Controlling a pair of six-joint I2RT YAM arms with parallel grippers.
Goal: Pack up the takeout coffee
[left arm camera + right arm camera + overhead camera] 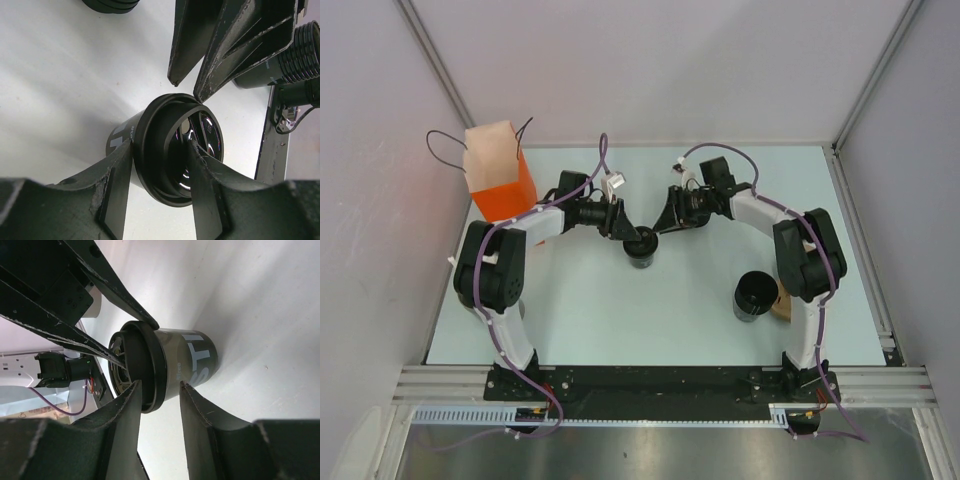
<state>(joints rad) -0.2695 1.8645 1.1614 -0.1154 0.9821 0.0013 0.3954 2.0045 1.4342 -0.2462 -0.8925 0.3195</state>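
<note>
The takeout coffee (pixel 642 250), a small black cup with a ridged black lid, stands upright at mid-table between my two arms. From the left, my left gripper (pixel 628 237) clamps the lid (pixel 165 130): one finger lies across the lid's top and the other presses the cup wall under the rim. My right gripper (pixel 660 228) comes in from the right. It is closing on the same rim on the opposite side of the cup (pixel 195 360), with one fingertip (pixel 185 387) beside the wall. The white lettering on the cup faces the right wrist view.
An orange paper bag (pixel 500 175) with a white top and thin handles stands at the back left. A wider black cup (pixel 755 295) sits front right beside the right arm, with a tan object (pixel 783 305) against it. Grey walls border the table.
</note>
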